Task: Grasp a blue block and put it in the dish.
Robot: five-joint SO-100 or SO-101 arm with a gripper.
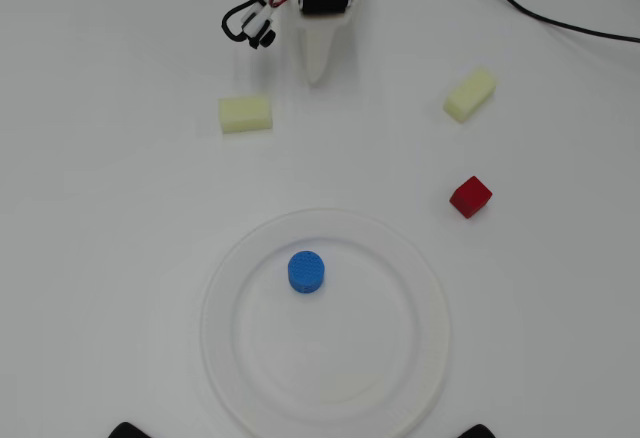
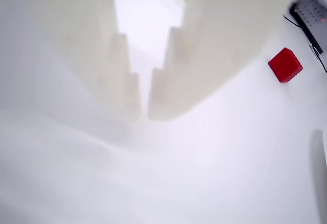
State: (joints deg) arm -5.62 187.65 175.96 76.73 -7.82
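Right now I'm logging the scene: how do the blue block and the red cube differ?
The blue block is a round-topped cylinder; the red cube is boxy with flat faces and corners. The blue block sits inside the dish; the red cube rests on the bare table to the upper right of the dish in the overhead view. Both are small, similar in size and free of the gripper.

In the overhead view the blue block (image 1: pixel 306 272), a small bright blue cylinder standing upright on its flat end, sits inside the dish (image 1: pixel 232 379), a large round white plate with a ribbed rim, a little up and left of its middle
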